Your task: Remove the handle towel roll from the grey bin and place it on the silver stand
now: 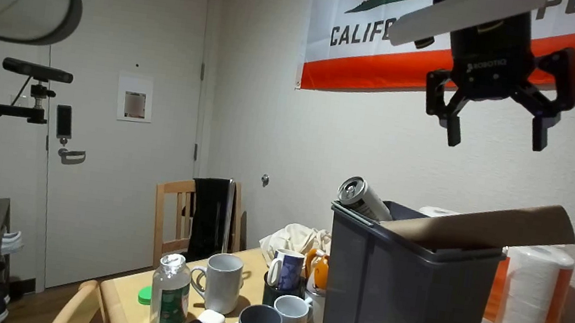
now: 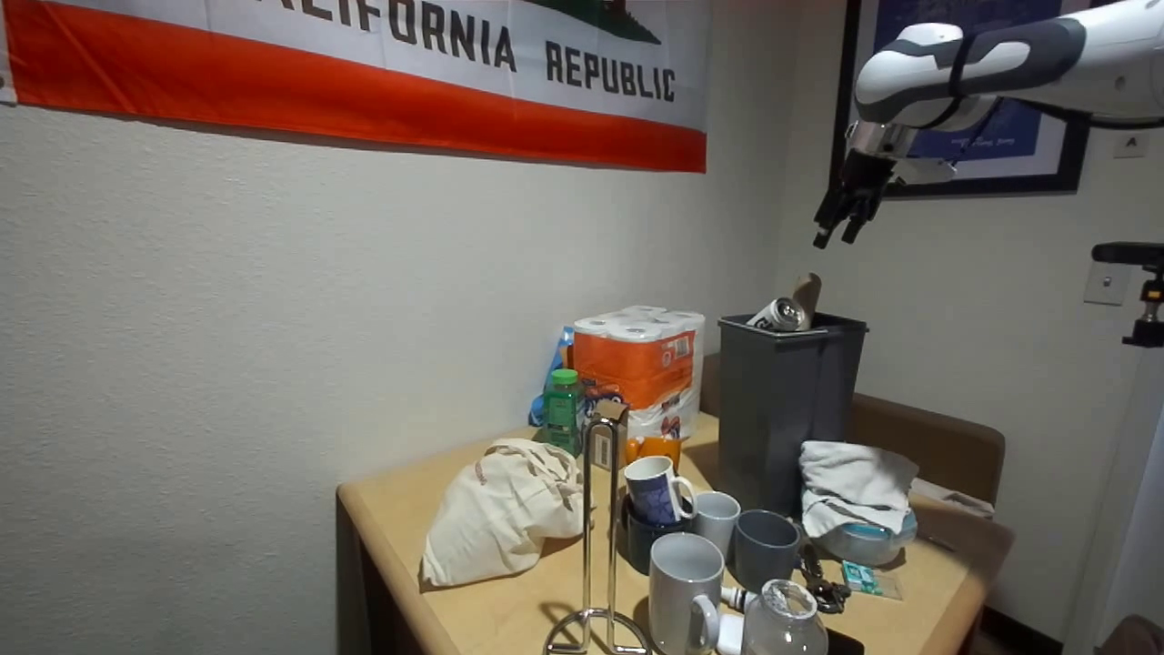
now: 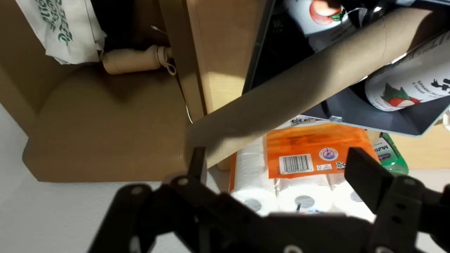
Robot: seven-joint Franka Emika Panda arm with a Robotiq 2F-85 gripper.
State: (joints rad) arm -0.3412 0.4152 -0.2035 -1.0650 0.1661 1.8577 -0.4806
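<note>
So the wooden table is pretty crowded, with the dark grey bin parked by its far edge in an exterior view. The brown cardboard tube (the towel roll, I reckon) is in the bin, slanting across the mouth with one end sticking out over the rim. The silver stand is way over toward the near-left edge, nothing on its posts. Then the gripper: fingers spread wide, nothing between them, hanging well clear above the tube, though I can't tell if it's straight over it. The catch imo is angle: in the wrist view the tube's long axis runs closer to along the line between the fingers than across it, so I'd turn it before going down. The stand's foot is partly cropped, the tube's inner end is mostly lost in shadow, and no idea if the can poking up beside it actually touches.
</note>
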